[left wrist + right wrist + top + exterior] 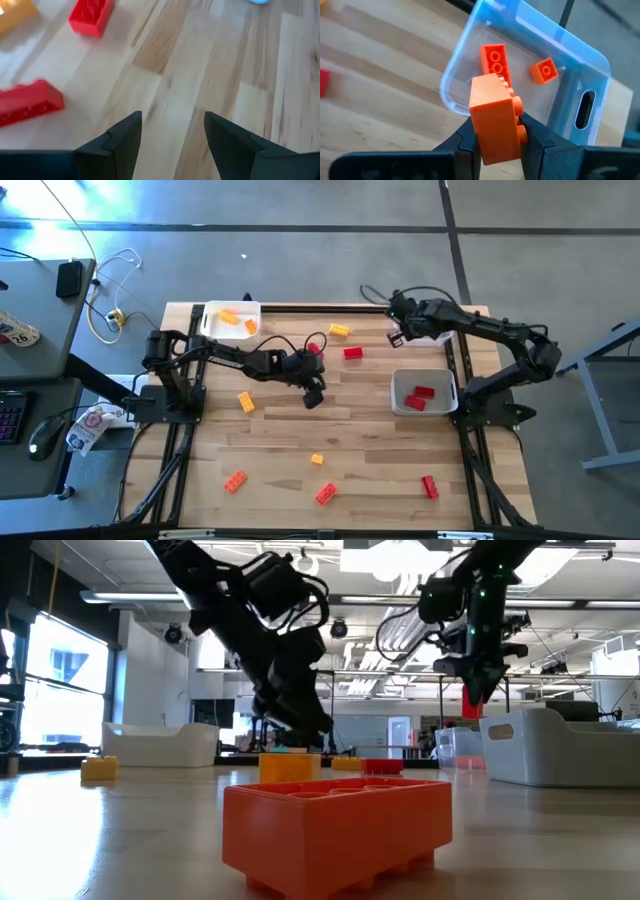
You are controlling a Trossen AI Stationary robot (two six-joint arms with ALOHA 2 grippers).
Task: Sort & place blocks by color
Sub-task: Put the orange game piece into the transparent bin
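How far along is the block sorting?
Done: two red blocks in the right white tray, two yellow in the left white tray, two orange in the clear tray. In hand: right gripper holds an orange block near that tray. Left: about eight loose blocks on the table; left gripper open, empty.

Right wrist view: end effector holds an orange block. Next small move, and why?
Probably carry the orange block forward over the clear tray, then release. The right end effector is shut on it, the tray already holds two orange blocks, and the held block seems short of its rim.
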